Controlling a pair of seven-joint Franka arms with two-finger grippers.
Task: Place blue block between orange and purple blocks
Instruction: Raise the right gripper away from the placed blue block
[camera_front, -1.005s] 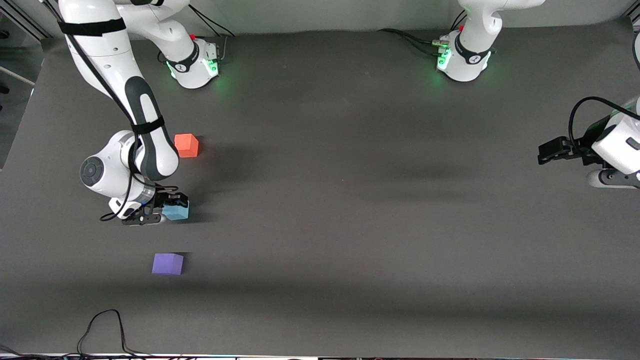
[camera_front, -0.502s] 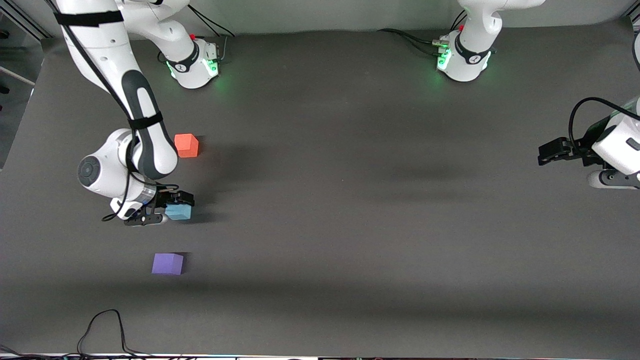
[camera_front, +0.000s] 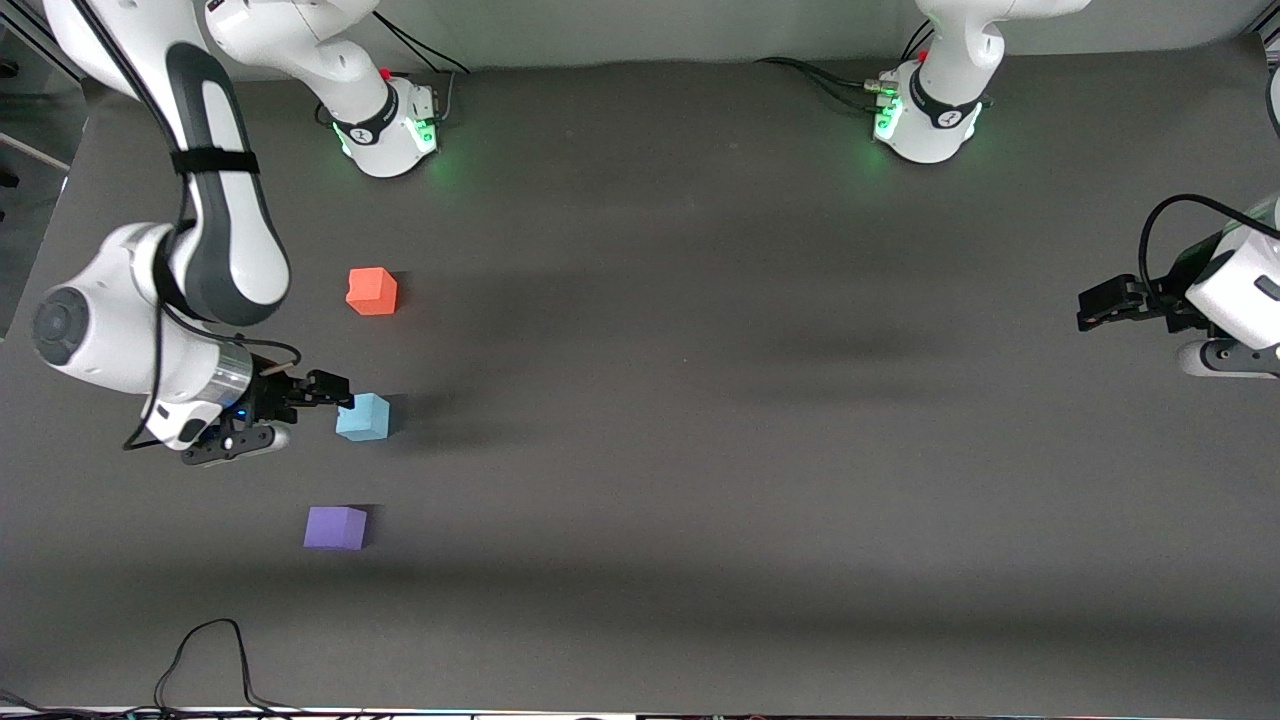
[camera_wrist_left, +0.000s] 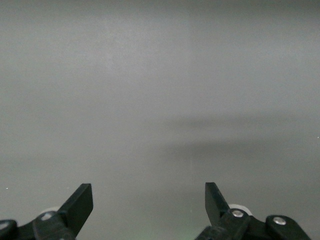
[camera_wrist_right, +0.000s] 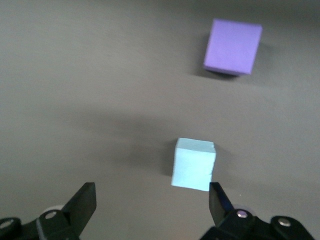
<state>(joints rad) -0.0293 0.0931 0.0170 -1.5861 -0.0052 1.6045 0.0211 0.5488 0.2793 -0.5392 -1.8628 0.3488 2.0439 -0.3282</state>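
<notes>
The blue block (camera_front: 362, 417) rests on the table, farther from the front camera than the purple block (camera_front: 335, 527) and nearer than the orange block (camera_front: 372, 291). My right gripper (camera_front: 305, 410) is open and empty, raised just beside the blue block toward the right arm's end of the table. In the right wrist view the blue block (camera_wrist_right: 194, 164) lies just ahead of one open fingertip (camera_wrist_right: 216, 196), with the purple block (camera_wrist_right: 232, 46) past it; the right gripper (camera_wrist_right: 150, 200) holds nothing. My left gripper (camera_front: 1088, 306) waits open and empty at the left arm's end; the left wrist view (camera_wrist_left: 149, 197) shows only bare table.
The two arm bases (camera_front: 385, 125) (camera_front: 925, 115) stand along the table edge farthest from the front camera. A black cable (camera_front: 210, 650) loops at the edge nearest that camera, near the purple block. The dark mat (camera_front: 700, 400) covers the table.
My right gripper has let go of the blue block and pulled up and away toward the right arm's end of the table. The block stays where it was set. The left arm has not moved.
</notes>
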